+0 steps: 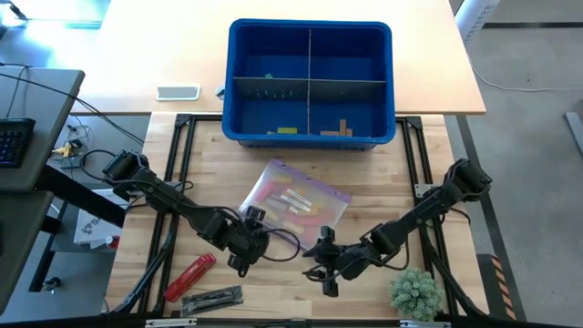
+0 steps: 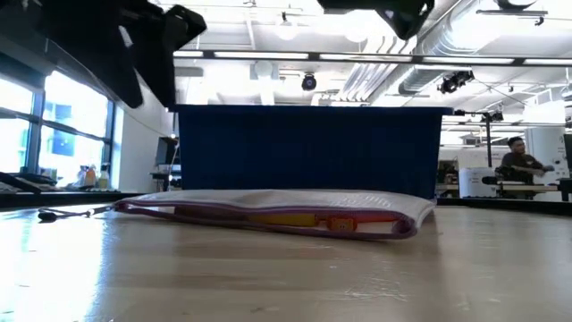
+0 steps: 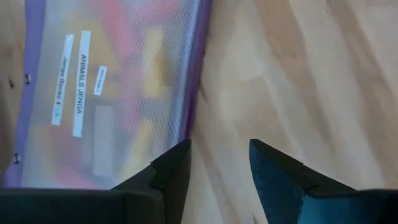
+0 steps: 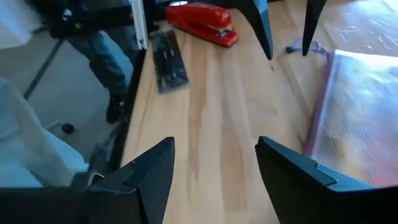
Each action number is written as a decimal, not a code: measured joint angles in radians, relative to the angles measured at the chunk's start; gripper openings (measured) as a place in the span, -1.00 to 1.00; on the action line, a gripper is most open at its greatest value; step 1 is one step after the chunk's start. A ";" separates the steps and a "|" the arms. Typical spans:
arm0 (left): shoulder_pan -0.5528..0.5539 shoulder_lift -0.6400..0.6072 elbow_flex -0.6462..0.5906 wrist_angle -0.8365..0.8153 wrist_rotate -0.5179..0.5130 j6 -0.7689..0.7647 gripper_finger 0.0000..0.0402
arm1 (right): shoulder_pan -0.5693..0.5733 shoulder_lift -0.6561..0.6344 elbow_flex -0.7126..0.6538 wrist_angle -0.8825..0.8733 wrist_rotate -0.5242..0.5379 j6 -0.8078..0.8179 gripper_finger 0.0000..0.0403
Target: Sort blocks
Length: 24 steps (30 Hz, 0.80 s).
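Pale wood-grain table, translucent mesh pouch

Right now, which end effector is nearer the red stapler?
Left. The left end effector hangs open just beside the red stapler, near the pouch. The right end effector, also open, is farther off across the table.

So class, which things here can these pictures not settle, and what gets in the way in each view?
- Blocks inside the pouch: blurred by its mesh in the left wrist view, so no count.
- Bin contents: its wall hides them in the low view.
- Small pieces in the bin's compartments: too small in the high view.
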 joint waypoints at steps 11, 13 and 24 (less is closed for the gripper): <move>-0.058 -0.024 0.000 0.010 -0.028 -0.152 -0.29 | 0.000 0.000 0.174 -0.231 -0.069 -0.152 0.06; -0.065 -0.027 0.000 0.011 -0.027 -0.189 -0.29 | 0.000 0.000 0.188 -0.244 -0.073 -0.184 0.06; -0.072 -0.029 0.000 0.084 -0.021 -0.386 -0.29 | 0.070 0.000 0.195 -0.265 -0.091 -0.292 0.06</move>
